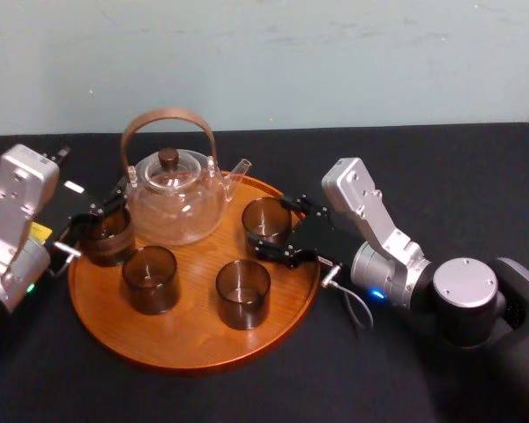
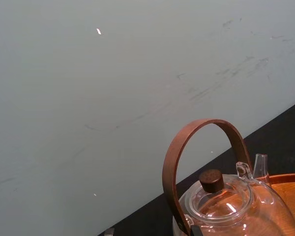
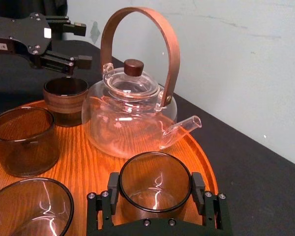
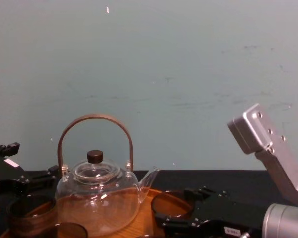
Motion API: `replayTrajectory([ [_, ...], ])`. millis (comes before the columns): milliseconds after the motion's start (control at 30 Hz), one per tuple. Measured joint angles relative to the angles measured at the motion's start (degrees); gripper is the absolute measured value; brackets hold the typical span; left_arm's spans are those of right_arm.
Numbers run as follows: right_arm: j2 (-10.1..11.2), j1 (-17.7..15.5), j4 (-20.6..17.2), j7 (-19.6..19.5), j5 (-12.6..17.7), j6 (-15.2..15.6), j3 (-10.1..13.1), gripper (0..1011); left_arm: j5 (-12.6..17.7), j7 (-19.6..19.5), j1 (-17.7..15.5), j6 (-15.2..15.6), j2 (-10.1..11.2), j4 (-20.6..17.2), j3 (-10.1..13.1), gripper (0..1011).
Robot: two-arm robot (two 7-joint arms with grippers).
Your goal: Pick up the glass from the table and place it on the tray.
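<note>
Silver right arm [image 1: 368, 210] — black gripper [image 1: 270, 226]

One large round orange-brown wooden tray [image 1: 194, 352] is showing, along with one clear glass teapot with a curved brown wooden handle [image 1: 172, 198]. Four short round smoky-brown glass cups [image 1: 242, 293] are standing. Two grippers are showing: left gripper [image 1: 101, 225], right gripper [image 1: 269, 226].

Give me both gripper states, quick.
Left gripper: open, beside the dark glass on the tray.
Right gripper: closed on the smoky glass standing on the tray.
</note>
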Motion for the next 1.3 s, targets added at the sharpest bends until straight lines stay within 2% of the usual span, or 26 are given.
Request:
replayTrajectory([
  [667,-0.03,-0.09,0.28,-0.04,-0.23,0.05,0.01,900,0.0,0.0,0.0,0.0,0.0,0.0,0.0,1001],
  [867,-0.02,-0.12,0.26,-0.04,-0.23,0.08,0.01,1002,0.0,0.0,0.0,0.0,0.0,0.0,0.0,1001],
  [1200,-0.02,-0.13,0.21,0.01,-0.16,0.08,0.04,1002,0.0,0.0,0.0,0.0,0.0,0.0,0.0,1001],
  [1233,0.37,-0.65,-1.57,0.58,0.91,-0.19,0.72,1002,0.0,0.0,0.0,0.0,0.0,0.0,0.0,1001],
  [1300,0.66,-0.9,-2.53,0.67,1.3,-0.29,1.06,1002,0.0,0.0,0.0,0.0,0.0,0.0,0.0,1001],
])
